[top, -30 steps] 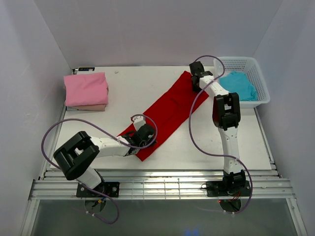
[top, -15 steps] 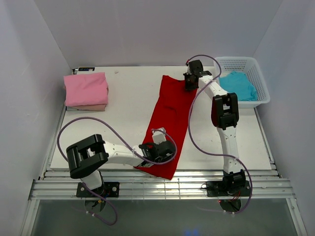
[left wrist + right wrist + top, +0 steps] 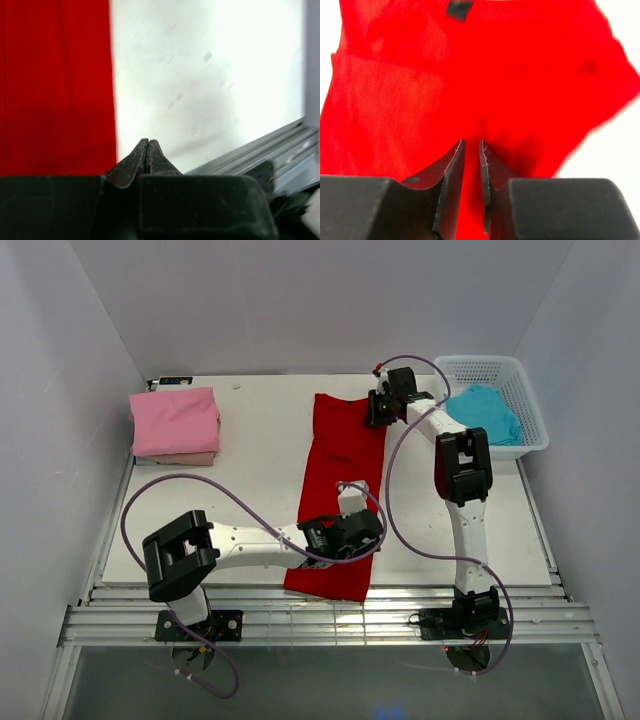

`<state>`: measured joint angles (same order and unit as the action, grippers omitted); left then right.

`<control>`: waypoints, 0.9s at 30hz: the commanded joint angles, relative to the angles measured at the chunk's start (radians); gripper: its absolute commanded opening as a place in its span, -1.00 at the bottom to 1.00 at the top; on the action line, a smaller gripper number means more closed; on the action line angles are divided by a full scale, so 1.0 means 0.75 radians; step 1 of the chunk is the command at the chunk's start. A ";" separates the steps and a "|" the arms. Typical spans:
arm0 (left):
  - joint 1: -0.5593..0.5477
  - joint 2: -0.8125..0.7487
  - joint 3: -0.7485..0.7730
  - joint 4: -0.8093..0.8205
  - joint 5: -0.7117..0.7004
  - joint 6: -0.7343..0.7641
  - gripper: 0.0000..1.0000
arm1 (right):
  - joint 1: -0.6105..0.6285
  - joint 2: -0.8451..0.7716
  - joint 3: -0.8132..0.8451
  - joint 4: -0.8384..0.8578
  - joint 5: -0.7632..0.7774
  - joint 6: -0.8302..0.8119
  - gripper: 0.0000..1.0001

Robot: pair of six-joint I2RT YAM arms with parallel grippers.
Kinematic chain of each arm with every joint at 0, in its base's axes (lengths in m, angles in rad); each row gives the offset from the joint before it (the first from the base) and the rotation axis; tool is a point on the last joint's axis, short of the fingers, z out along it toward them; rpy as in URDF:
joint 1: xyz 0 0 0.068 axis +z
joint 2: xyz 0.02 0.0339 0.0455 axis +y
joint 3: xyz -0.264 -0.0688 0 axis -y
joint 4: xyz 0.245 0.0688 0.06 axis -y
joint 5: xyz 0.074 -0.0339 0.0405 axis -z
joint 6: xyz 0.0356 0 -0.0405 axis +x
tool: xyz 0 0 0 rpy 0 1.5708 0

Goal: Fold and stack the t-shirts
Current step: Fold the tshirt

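Your top camera looks down from above and behind the arm bases (image 3: 198,624), far enough off to take in the whole table (image 3: 250,460). Your left wrist camera sits low and close behind its own fingers (image 3: 132,162), facing across the table toward the near rail (image 3: 280,150). Your right wrist camera hangs just above the red shirt (image 3: 470,75), looking past its fingers (image 3: 447,175). All three views share that shirt.

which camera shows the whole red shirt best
The top external view: it alone shows the whole red shirt, a long strip reaching the near edge of the table. The right wrist view gives a blurred close-up of its cloth; the left wrist view catches only one edge.
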<state>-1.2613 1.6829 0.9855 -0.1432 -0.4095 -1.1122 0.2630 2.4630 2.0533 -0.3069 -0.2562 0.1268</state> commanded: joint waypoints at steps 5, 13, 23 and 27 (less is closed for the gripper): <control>0.319 -0.147 0.089 0.277 0.125 0.586 -0.84 | 0.038 -0.678 -0.410 0.045 0.428 -0.103 -0.44; 0.635 0.214 0.373 0.349 0.529 0.955 -0.88 | 0.113 -1.148 -1.041 0.023 0.744 -0.036 -0.39; 0.653 0.501 0.594 0.379 0.589 1.008 -0.92 | 0.222 -1.367 -1.424 0.064 0.836 0.050 -0.40; 0.673 0.550 0.617 0.371 0.581 1.002 -0.94 | 0.242 -1.382 -1.474 0.051 0.847 0.076 -0.40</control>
<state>-0.7746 2.1082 1.4025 0.1135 0.0124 -0.3771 0.4362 1.4807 0.9588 -0.2958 0.3363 0.1516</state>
